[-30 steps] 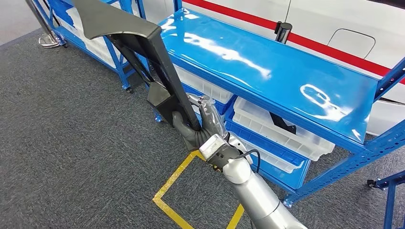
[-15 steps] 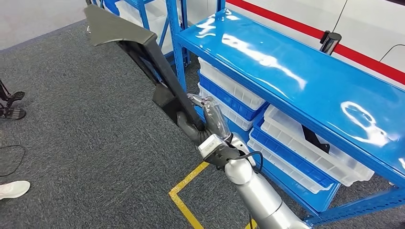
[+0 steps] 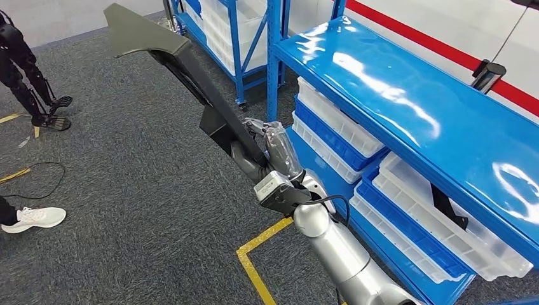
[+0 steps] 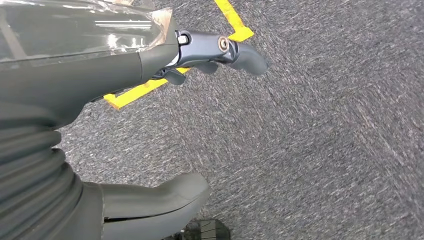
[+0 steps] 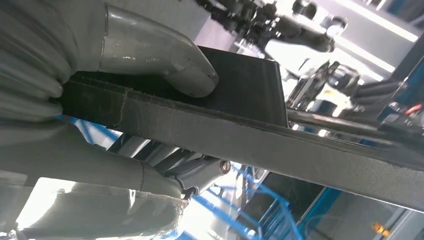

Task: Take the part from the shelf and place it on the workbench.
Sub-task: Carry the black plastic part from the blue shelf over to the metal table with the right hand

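Right hand [image 3: 267, 152] grips the long dark trim part [image 3: 184, 70] left of the blue shelf [image 3: 407, 108]; left hand [image 4: 100, 150] hangs with fingers apart, holding nothing

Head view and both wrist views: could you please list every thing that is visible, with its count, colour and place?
part: one, black, long, held up over the carpet
shelves: two, blue, one on the right, one at top centre
bins: several, white and blue, under the near shelf's top
tape: yellow lines on the grey carpet
cable: one, black, on the carpet at left
person's shoe: one, white, far left
right hand: grips the part
left hand: holds nothing, above the carpet
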`<control>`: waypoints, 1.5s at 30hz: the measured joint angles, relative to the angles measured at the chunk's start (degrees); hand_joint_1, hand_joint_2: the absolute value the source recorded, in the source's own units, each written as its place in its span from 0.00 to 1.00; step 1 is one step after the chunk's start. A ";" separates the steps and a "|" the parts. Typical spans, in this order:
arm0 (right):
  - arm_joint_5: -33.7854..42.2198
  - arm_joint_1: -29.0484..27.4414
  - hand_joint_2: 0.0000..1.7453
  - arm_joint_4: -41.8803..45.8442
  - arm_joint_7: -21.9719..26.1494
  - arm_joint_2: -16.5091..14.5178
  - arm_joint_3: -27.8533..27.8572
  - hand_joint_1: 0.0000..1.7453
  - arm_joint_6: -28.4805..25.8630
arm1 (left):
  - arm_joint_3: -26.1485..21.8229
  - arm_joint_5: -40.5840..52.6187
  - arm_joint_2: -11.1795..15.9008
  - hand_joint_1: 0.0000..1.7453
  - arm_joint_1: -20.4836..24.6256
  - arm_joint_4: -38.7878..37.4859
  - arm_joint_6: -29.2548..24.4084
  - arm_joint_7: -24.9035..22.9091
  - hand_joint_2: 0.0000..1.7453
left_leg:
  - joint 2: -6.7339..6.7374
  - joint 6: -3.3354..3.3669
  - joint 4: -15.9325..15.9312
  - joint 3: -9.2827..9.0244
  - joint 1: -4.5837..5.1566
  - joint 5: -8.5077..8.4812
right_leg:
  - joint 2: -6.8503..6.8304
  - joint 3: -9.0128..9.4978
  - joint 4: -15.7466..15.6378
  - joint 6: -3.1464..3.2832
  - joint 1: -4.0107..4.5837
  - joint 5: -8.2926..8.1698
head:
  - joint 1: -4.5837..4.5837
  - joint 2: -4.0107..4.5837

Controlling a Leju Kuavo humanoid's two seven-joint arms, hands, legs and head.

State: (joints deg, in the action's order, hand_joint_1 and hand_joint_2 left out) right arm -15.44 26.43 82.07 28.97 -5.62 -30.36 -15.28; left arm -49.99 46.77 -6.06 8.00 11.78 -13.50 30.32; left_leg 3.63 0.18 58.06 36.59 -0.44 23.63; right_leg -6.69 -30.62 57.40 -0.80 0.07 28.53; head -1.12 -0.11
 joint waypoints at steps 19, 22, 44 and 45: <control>-0.63 1.02 1.00 -3.24 0.72 -0.44 -0.39 1.00 -0.08 | -0.02 0.43 -0.16 0.00 0.04 0.00 0.15 0.21 1.00 | -7.47 -0.46 3.30 2.89 -0.01 0.80 | 7.82 -1.85 1.08 0.73 -1.42 -1.31 | 0.01 0.00; -0.69 1.03 1.00 -3.31 0.82 -0.42 -0.50 1.00 -0.08 | -0.01 0.71 -0.33 0.00 0.24 -0.01 0.18 0.21 1.00 | -4.04 -0.96 14.54 8.35 -0.25 5.81 | 5.30 -1.76 1.07 1.50 -0.77 -1.05 | 0.16 0.00; -0.06 -1.22 1.00 -2.49 0.84 0.64 -0.49 1.00 -0.28 | -0.01 1.36 -0.63 0.00 0.55 0.00 -0.04 -0.11 1.00 | -10.99 1.12 -0.09 -0.05 0.03 -0.60 | 10.50 -2.73 2.07 -1.67 -1.48 -0.74 | -0.44 0.00; 0.06 -1.51 1.00 -2.38 0.86 0.70 -0.35 1.00 -0.31 | 0.00 1.39 -0.62 0.00 0.48 0.00 -0.06 -0.14 1.00 | -11.55 0.74 -0.05 0.12 0.00 -0.61 | 10.47 -2.48 1.60 -1.26 -1.38 -0.90 | -0.43 0.00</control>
State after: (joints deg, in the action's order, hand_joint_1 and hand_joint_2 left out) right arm -15.38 24.92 79.69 29.83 -4.92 -30.71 -15.59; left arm -49.99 48.16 -6.68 8.48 11.78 -13.56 30.17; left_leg -7.93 0.92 58.01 36.72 -0.44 23.02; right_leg 3.78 -33.10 59.00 -2.06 -1.31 27.62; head -1.55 -0.11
